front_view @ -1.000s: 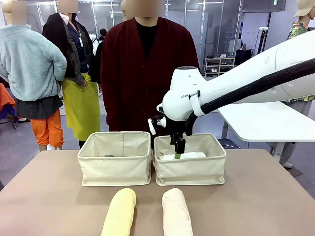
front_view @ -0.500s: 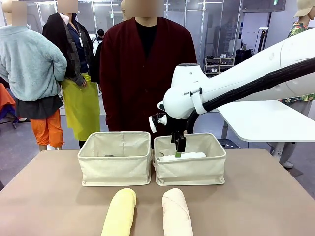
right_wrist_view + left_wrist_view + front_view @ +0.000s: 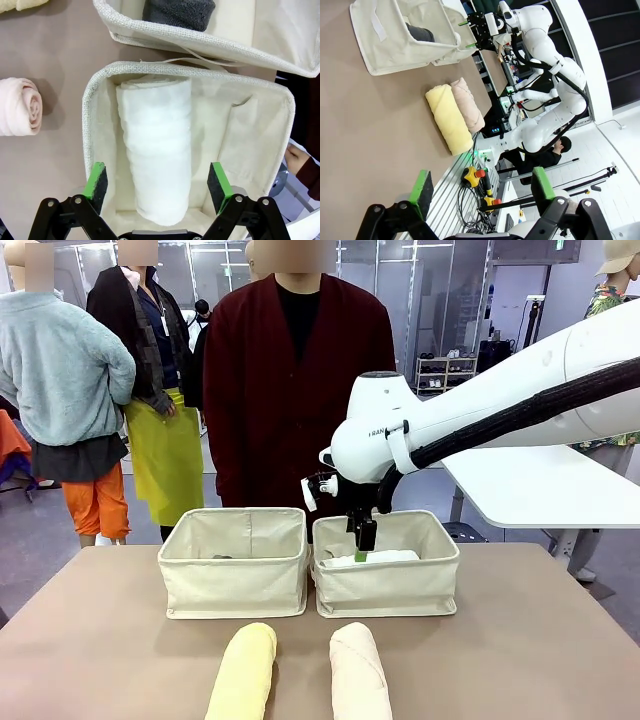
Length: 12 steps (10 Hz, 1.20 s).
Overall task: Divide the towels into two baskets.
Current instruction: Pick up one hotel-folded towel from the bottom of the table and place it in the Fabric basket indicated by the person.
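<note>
My right hand (image 3: 157, 181) is hovering open above right basket (image 3: 89, 115), white towel (image 3: 156, 145) lying inside.
Left hand (image 3: 480, 188) open. Grey towel (image 3: 180, 12) in left basket (image 3: 235, 585); yellow towel (image 3: 244, 672), cream towel (image 3: 358, 672) on worktop (image 3: 520, 640) at baskets' 6 o'clock.

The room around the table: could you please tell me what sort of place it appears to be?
Probably a robotics lab: a white Franka arm reaches over the table, emergency-stop buttons with cables sit beside its edge, and a white workbench and storage shelf stand behind.
</note>
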Each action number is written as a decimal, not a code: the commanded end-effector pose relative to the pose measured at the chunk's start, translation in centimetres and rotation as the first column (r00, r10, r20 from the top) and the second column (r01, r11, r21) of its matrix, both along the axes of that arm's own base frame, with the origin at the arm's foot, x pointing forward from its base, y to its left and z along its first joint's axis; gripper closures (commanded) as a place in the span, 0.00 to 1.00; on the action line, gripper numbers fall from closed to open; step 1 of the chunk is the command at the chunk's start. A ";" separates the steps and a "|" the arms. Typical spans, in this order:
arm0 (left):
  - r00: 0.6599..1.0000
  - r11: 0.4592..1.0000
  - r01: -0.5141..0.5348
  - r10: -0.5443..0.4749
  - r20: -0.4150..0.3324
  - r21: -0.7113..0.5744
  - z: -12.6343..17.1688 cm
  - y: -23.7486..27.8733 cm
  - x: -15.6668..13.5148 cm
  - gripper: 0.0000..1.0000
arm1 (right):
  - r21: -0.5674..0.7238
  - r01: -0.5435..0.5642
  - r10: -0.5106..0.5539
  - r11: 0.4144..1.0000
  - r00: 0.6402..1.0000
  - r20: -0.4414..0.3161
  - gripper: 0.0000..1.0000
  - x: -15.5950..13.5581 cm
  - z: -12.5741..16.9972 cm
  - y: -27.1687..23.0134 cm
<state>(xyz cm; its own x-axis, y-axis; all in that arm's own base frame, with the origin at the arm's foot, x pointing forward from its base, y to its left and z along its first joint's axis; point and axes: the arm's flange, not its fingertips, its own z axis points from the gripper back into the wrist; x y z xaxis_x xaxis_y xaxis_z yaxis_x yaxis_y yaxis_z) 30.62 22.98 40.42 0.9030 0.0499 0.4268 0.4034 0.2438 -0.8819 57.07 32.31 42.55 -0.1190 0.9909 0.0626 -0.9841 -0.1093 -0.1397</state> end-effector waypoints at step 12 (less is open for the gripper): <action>1.000 1.000 -0.001 0.001 -0.018 0.008 0.3 0.1 -0.4 0.00 | 0.418 0.662 -0.411 0.622 0.731 -0.545 0.00 -17.3 8.4 -29.9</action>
